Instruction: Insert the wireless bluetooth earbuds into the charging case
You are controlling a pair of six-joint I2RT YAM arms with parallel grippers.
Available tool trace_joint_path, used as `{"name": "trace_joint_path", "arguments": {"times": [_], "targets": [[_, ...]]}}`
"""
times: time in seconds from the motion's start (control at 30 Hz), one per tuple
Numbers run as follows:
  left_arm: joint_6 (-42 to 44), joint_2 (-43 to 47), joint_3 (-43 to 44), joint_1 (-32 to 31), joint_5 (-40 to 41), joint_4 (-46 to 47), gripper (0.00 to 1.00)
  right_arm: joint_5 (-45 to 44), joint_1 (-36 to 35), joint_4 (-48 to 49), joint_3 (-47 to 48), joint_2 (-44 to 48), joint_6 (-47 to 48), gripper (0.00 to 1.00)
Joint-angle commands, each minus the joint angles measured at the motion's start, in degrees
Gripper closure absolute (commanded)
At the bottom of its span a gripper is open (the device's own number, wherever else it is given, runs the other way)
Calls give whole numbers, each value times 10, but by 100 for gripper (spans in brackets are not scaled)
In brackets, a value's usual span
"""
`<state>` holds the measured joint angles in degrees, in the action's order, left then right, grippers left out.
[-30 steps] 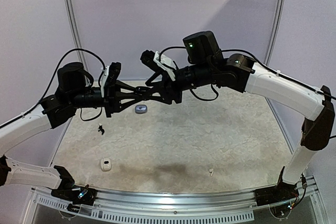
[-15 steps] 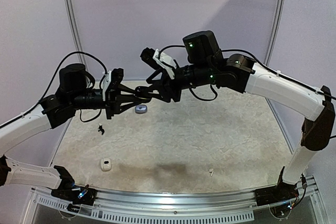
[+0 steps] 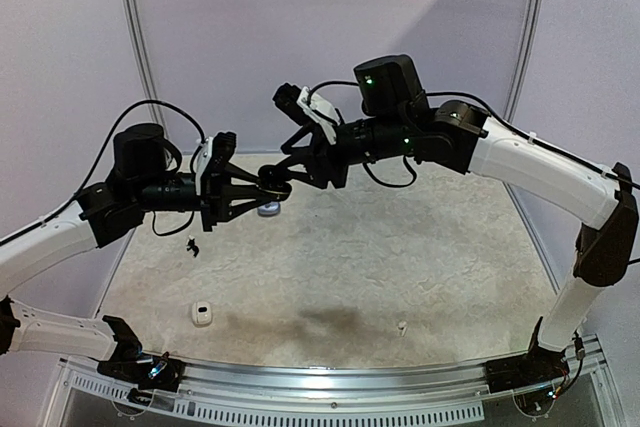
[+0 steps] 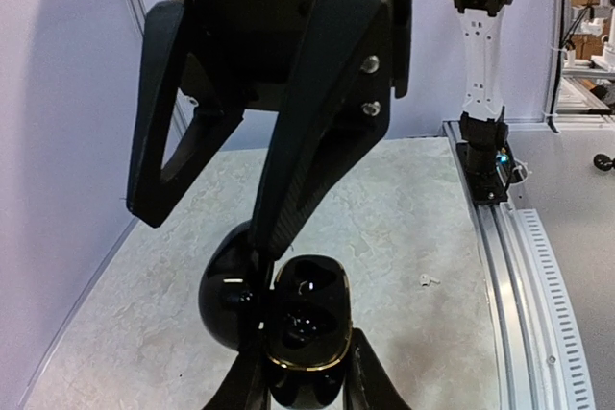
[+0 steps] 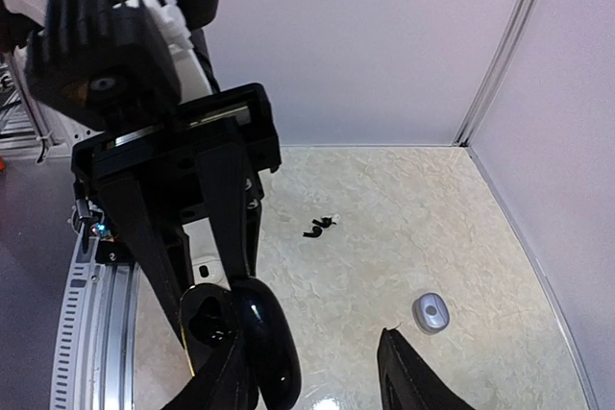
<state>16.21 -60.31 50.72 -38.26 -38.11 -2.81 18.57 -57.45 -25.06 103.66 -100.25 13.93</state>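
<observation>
Aloft, left pincer clamped on open black case, right pincer open against it, grey case below

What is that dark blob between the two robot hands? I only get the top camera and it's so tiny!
Observer: The left wrist camera shows a glossy black egg-shaped charging case, open, with a gold rim round its sockets.
Operator: Who's holding it?
Observer: The left gripper is shut on its lower half, one finger on each side.
Operator: And the other hand?
Observer: The right gripper is open. One finger reaches the seam between the base and the round lid, and the other hangs clear.
</observation>
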Motion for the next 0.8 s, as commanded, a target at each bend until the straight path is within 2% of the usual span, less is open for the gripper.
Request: {"name": "trace_joint_path", "arguments": {"times": [0.0,0.27,0.67,0.77], "targets": [[-35,10,-15,-11,-5,44,100,68,7,-25,-3,1,8,56],[-22,11,-17,-11,-9,45,100,102,10,-27,0,-11,4,70],[-17,10,-18,-11,-21,50,100,91,16,-43,15,-26,2,75],[-17,9,-17,-12,-23,50,100,96,16,-43,19,-30,4,79]]}}
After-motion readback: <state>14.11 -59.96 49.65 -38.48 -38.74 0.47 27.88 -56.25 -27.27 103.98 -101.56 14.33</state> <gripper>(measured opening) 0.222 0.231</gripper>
